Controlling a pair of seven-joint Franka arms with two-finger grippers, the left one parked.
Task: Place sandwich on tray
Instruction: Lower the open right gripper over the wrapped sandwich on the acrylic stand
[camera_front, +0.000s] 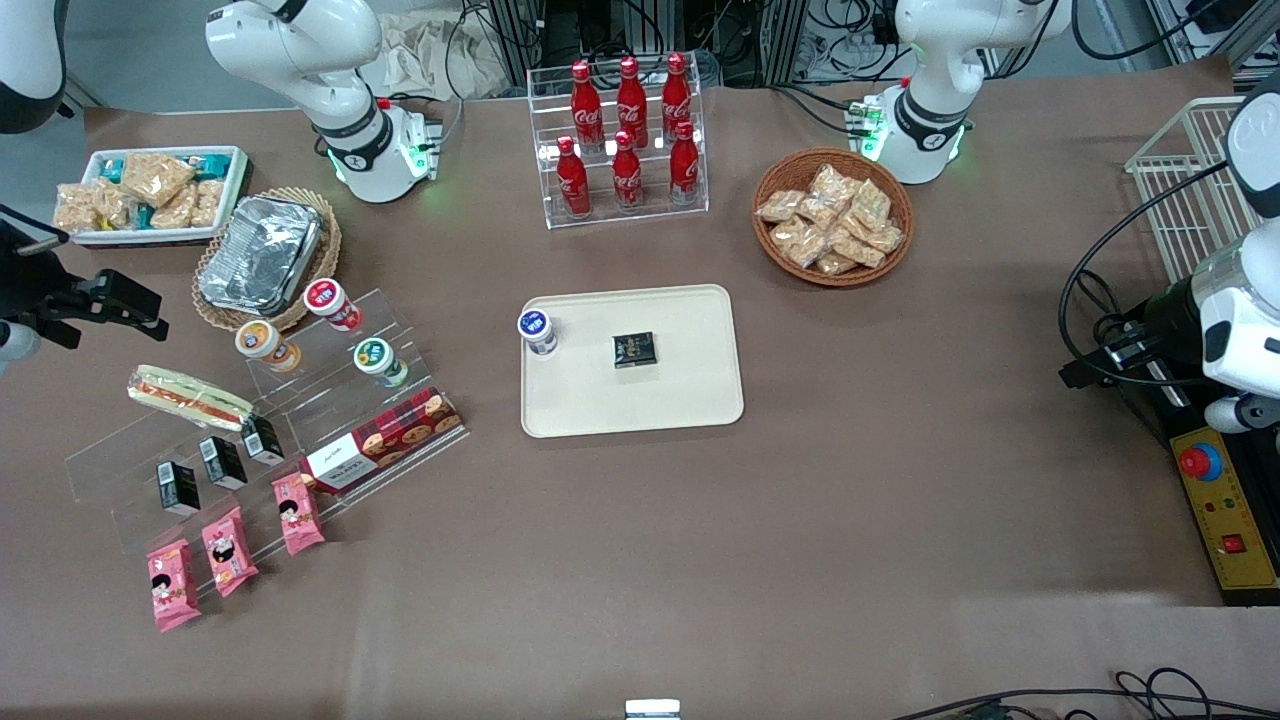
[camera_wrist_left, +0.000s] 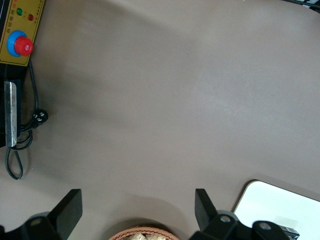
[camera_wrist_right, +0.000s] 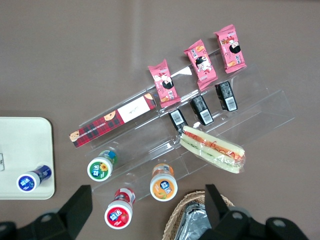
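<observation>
The sandwich (camera_front: 188, 397) is a long clear-wrapped one with pale bread and red-orange and green filling. It lies on the upper step of a clear acrylic stand (camera_front: 260, 420) toward the working arm's end of the table, and also shows in the right wrist view (camera_wrist_right: 212, 149). The cream-beige tray (camera_front: 650, 400) sits mid-table and holds a blue-lidded cup (camera_front: 537, 331) and a small black packet (camera_front: 633, 349); its corner shows in the right wrist view (camera_wrist_right: 25, 145). My right gripper (camera_front: 125, 303) hovers high above the table, off to the side of the stand, open and empty (camera_wrist_right: 148, 207).
The stand also carries small cups (camera_wrist_right: 163, 182), black cartons (camera_wrist_right: 201, 110), pink snack packets (camera_wrist_right: 200, 64) and a long biscuit box (camera_front: 385, 438). A foil container (camera_front: 262, 255) in a wicker mat lies next to it. A cola bottle rack (camera_front: 625, 135) and a snack basket (camera_front: 832, 215) stand farther back.
</observation>
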